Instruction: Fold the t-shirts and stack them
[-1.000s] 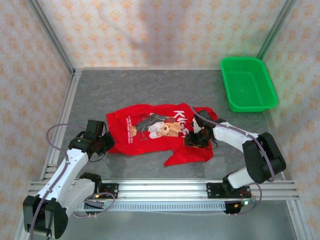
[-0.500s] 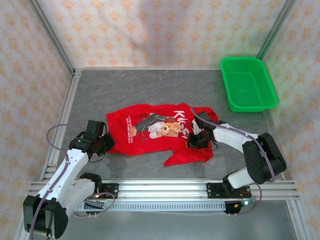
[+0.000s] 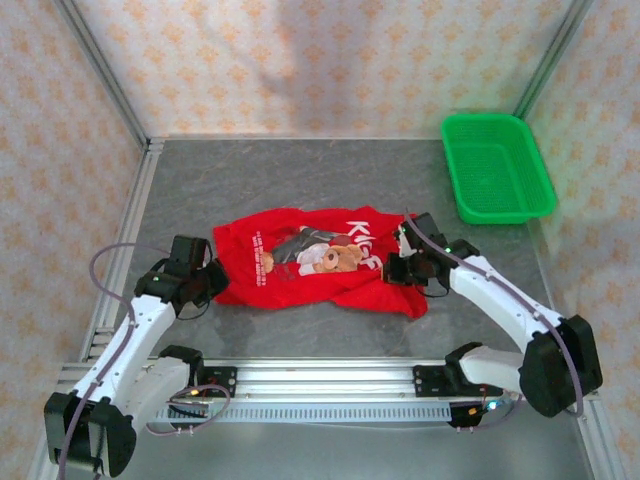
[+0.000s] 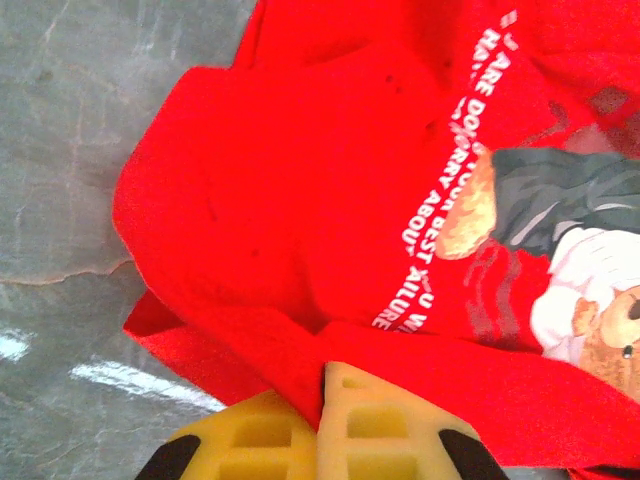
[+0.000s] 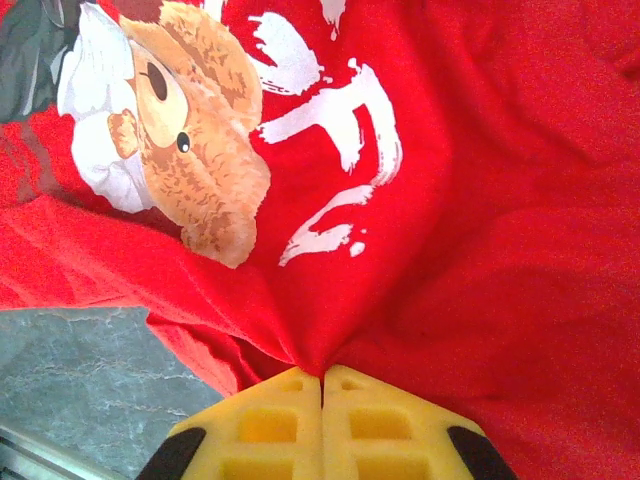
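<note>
Wrist views reveal jaws seemingly clamping t-shirt.

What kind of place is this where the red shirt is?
Probably a robot practice booth, not a home: two robot arms on a metal rail, a gray table, patterned walls close around it.

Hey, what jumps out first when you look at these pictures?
A bright red t-shirt with a teddy-bear print lies crumpled in the middle of the table. The left gripper and right gripper each pinch its cloth at opposite ends. A green basket sits in the far right corner.
</note>
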`<state>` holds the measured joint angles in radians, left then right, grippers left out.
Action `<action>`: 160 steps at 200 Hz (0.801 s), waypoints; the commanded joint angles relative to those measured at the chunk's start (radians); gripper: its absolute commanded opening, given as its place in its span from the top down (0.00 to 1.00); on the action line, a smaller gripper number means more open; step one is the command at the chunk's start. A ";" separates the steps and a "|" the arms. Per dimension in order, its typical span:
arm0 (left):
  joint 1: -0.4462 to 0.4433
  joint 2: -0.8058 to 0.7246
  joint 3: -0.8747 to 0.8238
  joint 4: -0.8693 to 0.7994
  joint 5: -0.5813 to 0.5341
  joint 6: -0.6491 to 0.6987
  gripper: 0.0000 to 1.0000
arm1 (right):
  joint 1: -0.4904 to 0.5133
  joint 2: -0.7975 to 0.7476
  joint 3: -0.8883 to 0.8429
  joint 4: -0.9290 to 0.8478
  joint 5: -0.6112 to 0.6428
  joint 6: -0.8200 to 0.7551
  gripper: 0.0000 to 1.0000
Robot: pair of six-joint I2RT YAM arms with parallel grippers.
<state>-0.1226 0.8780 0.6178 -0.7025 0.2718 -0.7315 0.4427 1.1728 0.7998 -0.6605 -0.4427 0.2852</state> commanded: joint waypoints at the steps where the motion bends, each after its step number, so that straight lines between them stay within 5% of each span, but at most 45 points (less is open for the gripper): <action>1: 0.005 0.014 0.029 -0.019 -0.026 0.012 1.00 | 0.002 -0.030 0.033 -0.127 0.072 0.023 0.94; 99: 0.011 0.026 -0.007 -0.008 -0.020 0.027 1.00 | 0.006 -0.037 -0.108 -0.077 -0.001 0.193 0.80; 160: 0.016 0.027 -0.021 0.001 -0.014 0.031 1.00 | 0.006 -0.103 -0.152 -0.077 -0.015 0.213 0.82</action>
<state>-0.1150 0.9077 0.6174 -0.7017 0.2726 -0.7235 0.4427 1.0924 0.6724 -0.7532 -0.4530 0.4736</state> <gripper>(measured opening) 0.049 0.198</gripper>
